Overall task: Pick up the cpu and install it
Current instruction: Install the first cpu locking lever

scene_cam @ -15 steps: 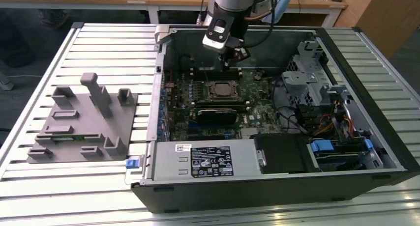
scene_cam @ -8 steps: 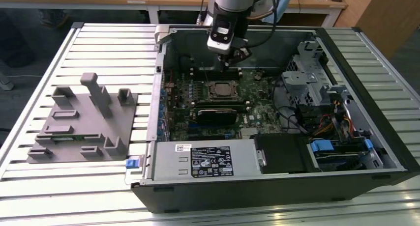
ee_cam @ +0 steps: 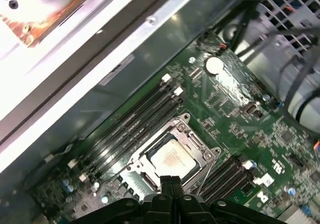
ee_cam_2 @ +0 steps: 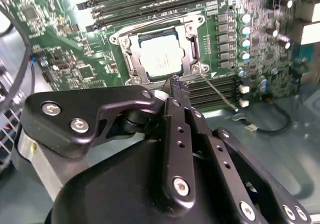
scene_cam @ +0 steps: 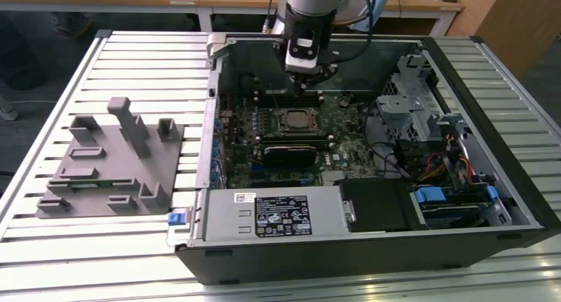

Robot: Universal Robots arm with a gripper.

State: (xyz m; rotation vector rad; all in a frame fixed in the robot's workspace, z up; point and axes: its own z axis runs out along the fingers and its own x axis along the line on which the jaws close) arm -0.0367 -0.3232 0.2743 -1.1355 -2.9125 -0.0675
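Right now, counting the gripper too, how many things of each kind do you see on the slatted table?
cpu, lying in its socket: 1
gripper: 1
computer case, open: 1
grey fixture: 1
Total: 4

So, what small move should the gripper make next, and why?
Probably a short straight lift. The small square cpu with the silvery top already lies inside the metal socket frame, and the black gripper hangs above it, fingers shut on nothing.
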